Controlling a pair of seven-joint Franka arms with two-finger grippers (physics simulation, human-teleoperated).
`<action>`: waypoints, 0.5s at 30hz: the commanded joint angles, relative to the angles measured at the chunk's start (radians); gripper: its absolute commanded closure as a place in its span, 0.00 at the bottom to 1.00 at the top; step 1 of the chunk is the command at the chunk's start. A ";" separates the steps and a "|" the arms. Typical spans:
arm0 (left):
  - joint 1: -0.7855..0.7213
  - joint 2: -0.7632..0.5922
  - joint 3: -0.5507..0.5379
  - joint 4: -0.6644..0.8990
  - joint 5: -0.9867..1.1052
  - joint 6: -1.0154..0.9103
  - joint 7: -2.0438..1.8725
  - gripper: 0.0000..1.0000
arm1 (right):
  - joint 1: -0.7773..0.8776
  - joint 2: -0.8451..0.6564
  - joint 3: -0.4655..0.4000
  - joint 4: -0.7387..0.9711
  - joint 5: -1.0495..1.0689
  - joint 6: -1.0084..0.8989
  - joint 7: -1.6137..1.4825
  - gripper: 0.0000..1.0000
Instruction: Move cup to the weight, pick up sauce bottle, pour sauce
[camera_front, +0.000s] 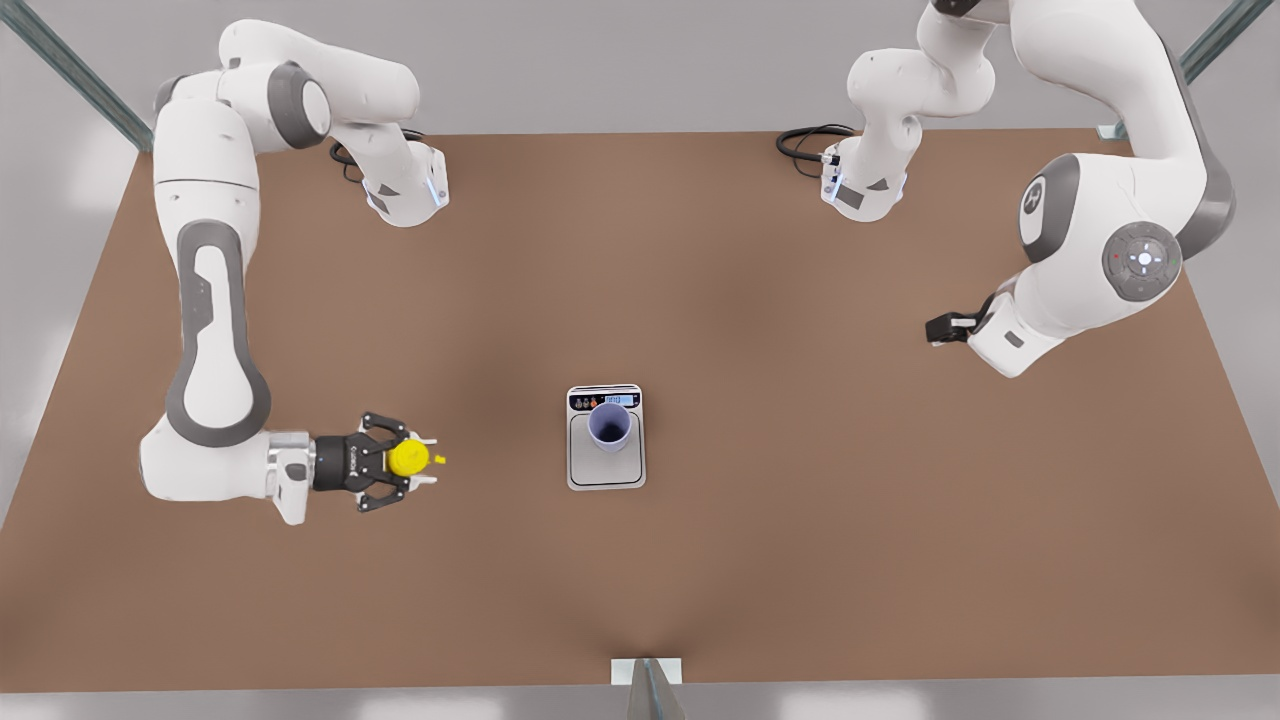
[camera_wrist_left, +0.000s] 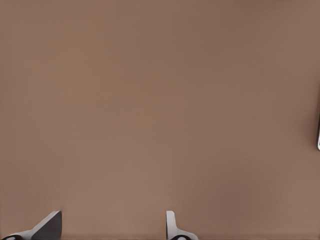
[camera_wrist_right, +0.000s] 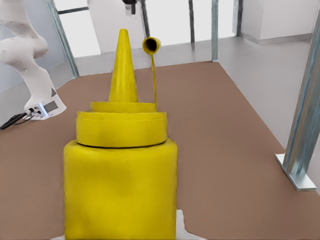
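Note:
The pale lavender cup (camera_front: 609, 424) stands upright on the plate of the silver-grey weight (camera_front: 606, 472), near its display end, mid-table. At the front view's left, the yellow sauce bottle (camera_front: 408, 457) stands between the fingers of my right gripper (camera_front: 424, 461), which is shut on it. Close up, the sauce bottle (camera_wrist_right: 120, 185) has its pointed nozzle bare and its small cap hanging open on a strap. My left gripper (camera_wrist_left: 111, 229) is open over bare table; its arm (camera_front: 1005, 340) hangs at the front view's right, well away from the weight.
Both arm bases (camera_front: 405, 190) (camera_front: 865, 185) with black cables sit along the far table edge. Metal frame posts (camera_wrist_right: 305, 135) stand off the table corners. A small bracket (camera_front: 647, 672) marks the near edge. Brown tabletop lies open between bottle and weight.

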 joint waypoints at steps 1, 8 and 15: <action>0.000 0.000 0.000 0.000 0.000 0.000 0.000 0.00 | 0.000 0.007 0.000 -0.004 0.015 0.001 -0.008 0.48; -0.002 -0.002 -0.003 0.000 0.002 -0.005 -0.005 0.00 | 0.003 0.194 -0.001 -0.018 0.235 0.011 -0.318 0.48; -0.003 -0.002 -0.011 0.000 0.002 -0.011 -0.006 0.00 | 0.005 0.262 -0.001 -0.017 0.253 0.019 -0.407 0.48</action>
